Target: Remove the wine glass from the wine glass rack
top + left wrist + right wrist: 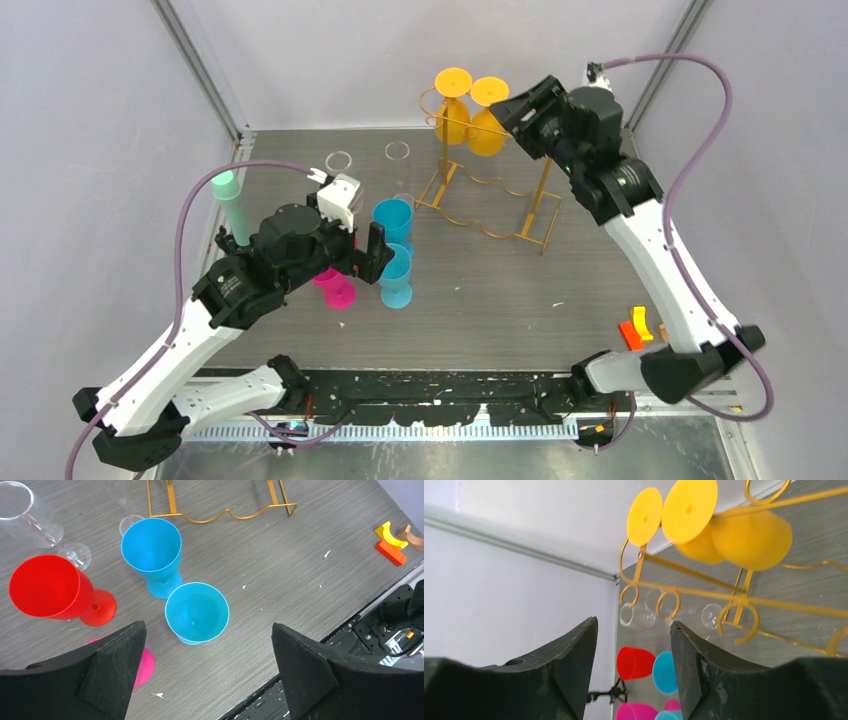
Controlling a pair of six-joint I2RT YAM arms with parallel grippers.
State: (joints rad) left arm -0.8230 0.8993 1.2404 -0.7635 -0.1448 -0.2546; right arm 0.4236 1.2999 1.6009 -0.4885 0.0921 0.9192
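Note:
The gold wire wine glass rack (490, 200) stands at the back centre of the table. Two yellow wine glasses hang upside down from its top rail, one on the left (452, 110) and one on the right (487, 125). My right gripper (515, 110) is open just right of the right-hand glass, with nothing between its fingers. In the right wrist view the gripper (633, 622) sits below and left of the glass bowls (751, 537) and the rack (734, 600). My left gripper (207, 627) is wide open and empty above a blue glass (197, 612) standing on the table.
A second blue glass (151, 545), a red glass (47, 585), a pink glass (145, 665) and clear glasses (30, 512) stand left of the rack. A teal cylinder (232, 205) is at the left. Small orange and yellow blocks (635, 325) lie near the right front.

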